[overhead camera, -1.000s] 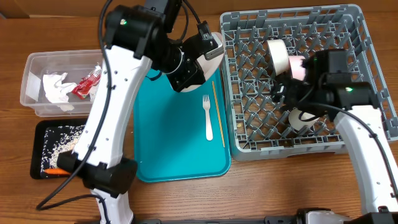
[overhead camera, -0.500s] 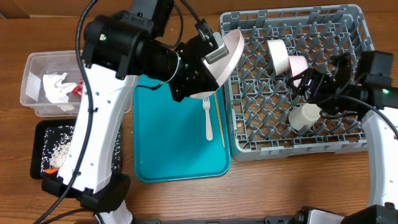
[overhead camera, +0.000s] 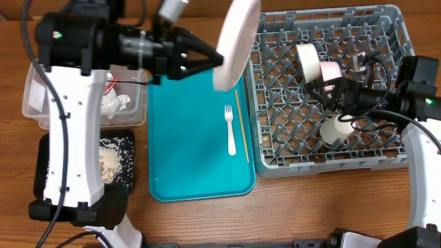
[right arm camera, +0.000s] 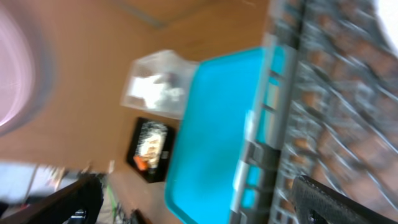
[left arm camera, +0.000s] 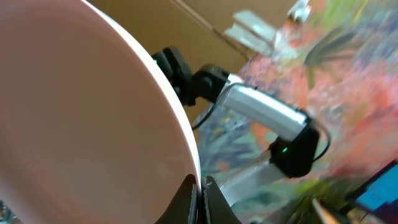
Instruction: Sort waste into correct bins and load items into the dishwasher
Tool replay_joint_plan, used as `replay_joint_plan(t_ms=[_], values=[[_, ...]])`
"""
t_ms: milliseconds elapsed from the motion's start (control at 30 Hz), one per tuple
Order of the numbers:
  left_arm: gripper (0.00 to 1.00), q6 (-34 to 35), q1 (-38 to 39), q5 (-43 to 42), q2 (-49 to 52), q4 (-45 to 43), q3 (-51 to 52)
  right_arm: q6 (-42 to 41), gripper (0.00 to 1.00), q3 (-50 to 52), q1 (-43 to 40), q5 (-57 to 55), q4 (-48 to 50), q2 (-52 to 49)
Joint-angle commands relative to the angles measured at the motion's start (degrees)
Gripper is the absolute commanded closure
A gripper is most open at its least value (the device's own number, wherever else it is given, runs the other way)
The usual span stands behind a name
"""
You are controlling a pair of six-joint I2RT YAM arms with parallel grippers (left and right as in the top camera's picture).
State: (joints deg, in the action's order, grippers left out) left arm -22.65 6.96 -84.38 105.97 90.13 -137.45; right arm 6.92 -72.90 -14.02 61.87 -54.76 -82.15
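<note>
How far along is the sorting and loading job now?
Done: napkins sit in the clear tub, rice in the black tray, a bowl and cup in the rack. In hand: the left fingers grip the pink plate. Left: the fork and chopstick on the teal tray.

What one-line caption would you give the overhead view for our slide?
Left gripper holds the pink plate tilted up by the grey dish rack, fork and chopstick lying on the teal tray.

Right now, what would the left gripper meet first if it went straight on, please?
Probably only open air over the grey dish rack: the left gripper, shut on the pink plate, points almost level, above it, though how high is unclear.
</note>
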Motion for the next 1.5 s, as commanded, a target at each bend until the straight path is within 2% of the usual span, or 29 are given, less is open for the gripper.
replay_joint_plan(t_ms=[0,133,400,700,967,1067,1300,1467], values=[[0.96,3.78,-1.05,-6.16,-1.46,0.02,-1.20,9.66,0.00,0.15,0.50,17.03,2.54,-0.24],[0.96,4.28,-0.55,-6.16,-1.46,0.02,-1.20,12.22,0.00,0.15,2.73,26.88,9.70,-0.28],[0.96,4.59,3.26,-6.19,-1.49,0.00,-1.20,12.20,0.00,0.15,10.62,27.06,21.44,-2.80],[0.96,5.14,3.98,-6.21,-1.49,0.04,-1.20,12.09,0.00,0.13,14.71,28.04,33.35,-4.87],[0.96,5.11,4.00,-6.23,-1.49,0.04,-1.20,2.89,0.06,0.13,20.00,27.39,48.50,-4.90],[0.96,5.11,3.98,-6.23,-1.49,0.11,-1.20,-1.49,0.06,0.13,21.20,23.34,50.58,-4.90],[0.96,5.14,3.98,-6.25,-1.49,0.28,-1.20,-2.86,0.07,0.13,21.20,22.03,51.23,-4.90],[0.96,5.11,3.93,-6.25,-1.53,3.21,-1.20,-5.31,0.07,0.13,20.37,14.75,51.34,-4.90]])
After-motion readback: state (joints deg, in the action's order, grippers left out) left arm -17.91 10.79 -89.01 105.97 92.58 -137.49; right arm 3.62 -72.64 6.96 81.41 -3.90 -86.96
